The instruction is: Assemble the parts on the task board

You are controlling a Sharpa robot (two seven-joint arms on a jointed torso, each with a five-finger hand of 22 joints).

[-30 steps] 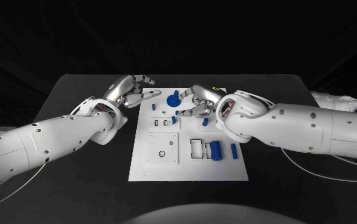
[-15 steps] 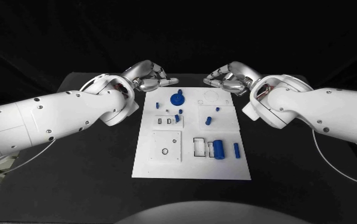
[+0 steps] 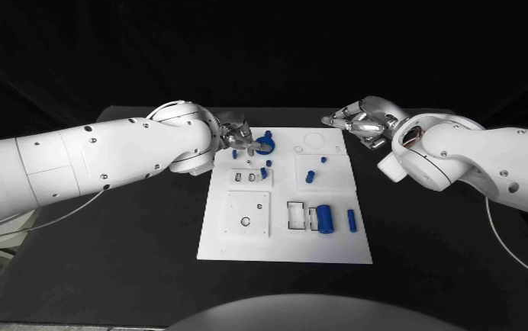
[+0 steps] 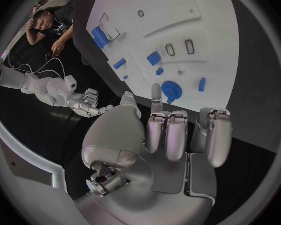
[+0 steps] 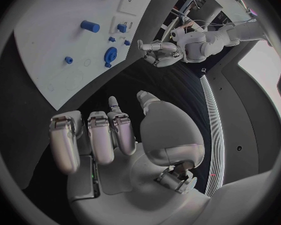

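Blue gear (image 3: 268, 146) just beside left hand (image 3: 240, 139) — both hands' fingers curled, empty.

Parts (image 3: 321, 219) on task board (image 3: 330, 251) mid-table

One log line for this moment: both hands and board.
left hand: open, above round blue gear | right hand: open, beside board's far corner | white task board: blue parts loose

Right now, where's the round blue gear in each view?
Head view: gear at the far end of the board, beside the left hand.
Left wrist view: gear just past that hand's fingertips.
Right wrist view: gear near the board edge facing the left hand.
Shared landmark: big blue cylinder, toward the board's opposite end.
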